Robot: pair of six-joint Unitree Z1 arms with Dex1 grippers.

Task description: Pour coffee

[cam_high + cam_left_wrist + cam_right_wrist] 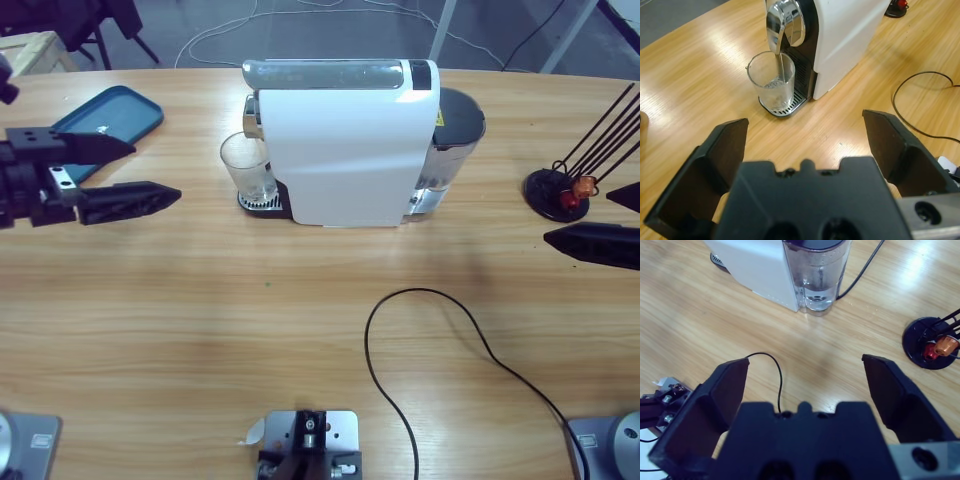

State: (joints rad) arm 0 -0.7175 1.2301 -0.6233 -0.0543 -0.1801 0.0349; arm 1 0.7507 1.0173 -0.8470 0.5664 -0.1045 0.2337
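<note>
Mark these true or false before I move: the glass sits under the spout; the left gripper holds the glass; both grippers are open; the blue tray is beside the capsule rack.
1. The glass sits on the drip grate under the coffee machine spout. True.
2. The left gripper holds the glass. False: it is apart from it and holds nothing.
3. The left gripper and right gripper are open. True.
4. The blue tray is beside the capsule rack. False: they are at opposite ends.

Glass [246, 168] on drip tray under coffee machine [345, 140] spout, capsule stand [560, 192] far right.
</note>
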